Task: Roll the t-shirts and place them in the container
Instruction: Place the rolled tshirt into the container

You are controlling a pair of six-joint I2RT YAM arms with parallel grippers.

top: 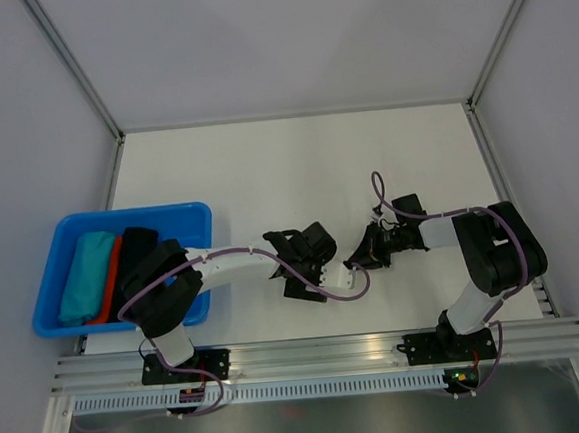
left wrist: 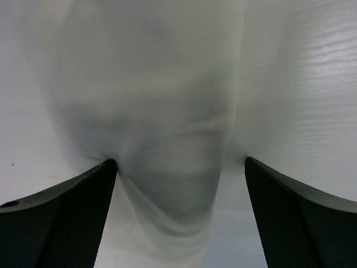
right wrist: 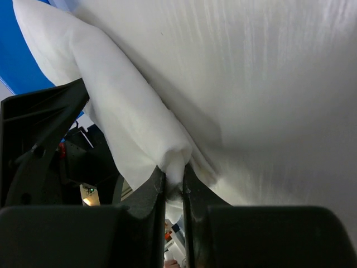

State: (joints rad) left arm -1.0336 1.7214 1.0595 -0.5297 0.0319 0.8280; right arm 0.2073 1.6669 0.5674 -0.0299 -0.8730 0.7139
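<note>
Cloth of the white t-shirt (right wrist: 134,123) is clamped in the right gripper (right wrist: 174,177), a fold bunching just beyond its tips, probably to anchor that end for rolling. The left gripper (left wrist: 178,167) stands wide apart, the shirt straight ahead between its jaws, seemingly lined up for a hold.

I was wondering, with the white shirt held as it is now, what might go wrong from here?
1. The right pincer nips only a thin fold of the white t-shirt near its tips, so the cloth may slip out if pulled.
2. The left pincer stands open around the cloth without gripping it, so that end could sag or come unrolled.
3. In the top view the two pincers sit close together, so they might bump.
</note>
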